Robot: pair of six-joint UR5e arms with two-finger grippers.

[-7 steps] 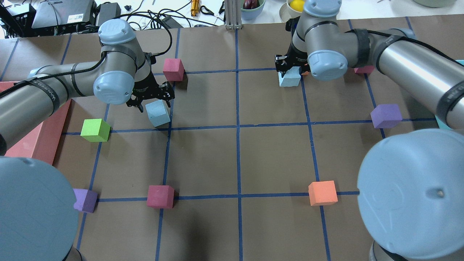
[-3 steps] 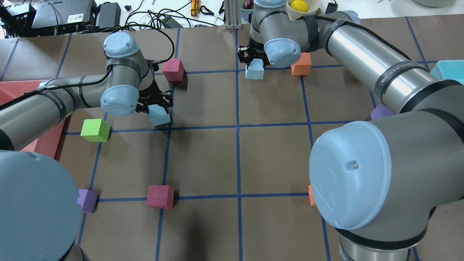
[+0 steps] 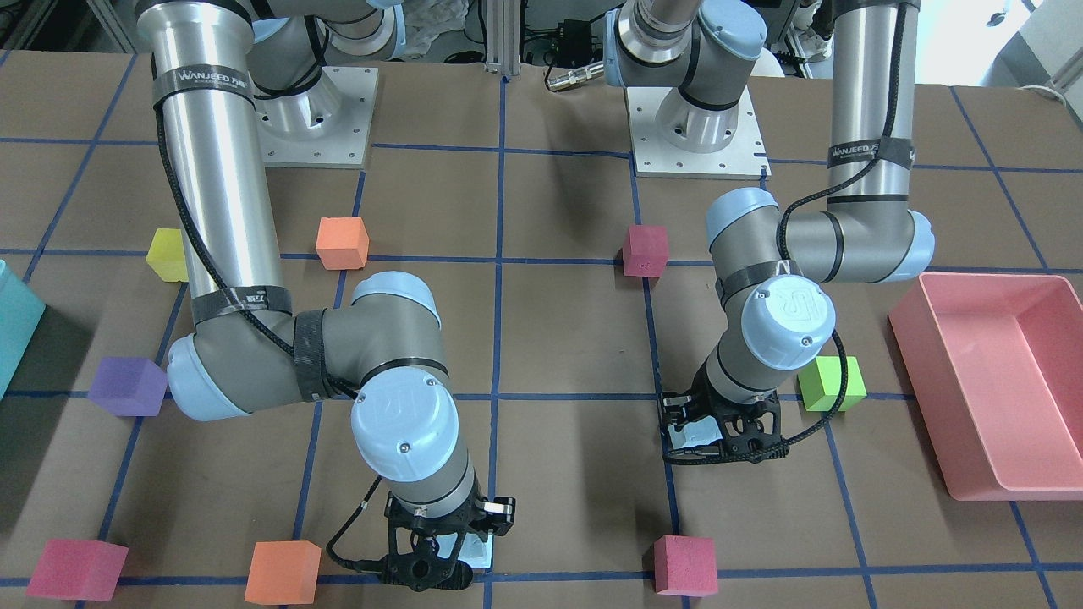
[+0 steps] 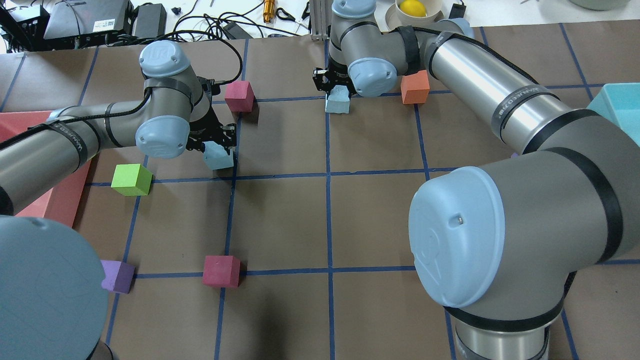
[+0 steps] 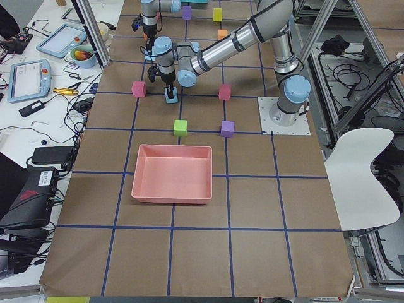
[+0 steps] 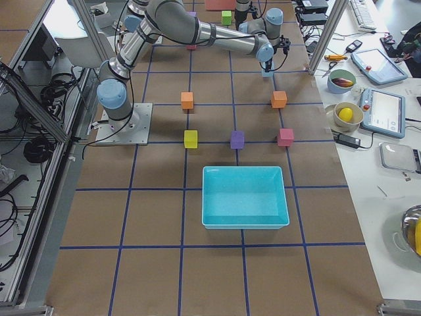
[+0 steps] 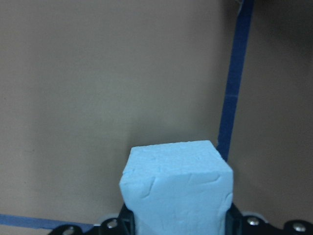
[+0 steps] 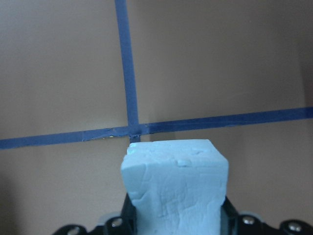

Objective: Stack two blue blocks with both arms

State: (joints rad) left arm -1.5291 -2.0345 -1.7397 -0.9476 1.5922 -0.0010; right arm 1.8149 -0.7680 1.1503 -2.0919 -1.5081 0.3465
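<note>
My left gripper [image 4: 215, 149] is shut on a pale blue block [image 4: 220, 159] standing on the brown table left of centre. The left wrist view shows this block [image 7: 176, 191] between the fingers, beside a blue tape line. My right gripper [image 4: 335, 91] is shut on the second pale blue block [image 4: 337, 102] at the far centre, over a tape crossing. The right wrist view shows that block [image 8: 175, 191] between the fingers. In the front-facing view the left gripper [image 3: 719, 433] is on the right and the right gripper [image 3: 442, 551] on the left.
A green cube [image 4: 131, 179] lies left of the left gripper and a maroon cube [image 4: 239, 96] just beyond it. An orange cube [image 4: 415, 89] sits right of the right gripper. A maroon cube [image 4: 221, 270] and a purple cube [image 4: 119, 276] lie near. The pink tray [image 3: 981, 381] and teal bin [image 4: 617, 100] flank the table.
My right gripper has carried its blue block leftward from the right half to the centre tape line. My left gripper has come down slightly, open, over its block and just closed on it.
</note>
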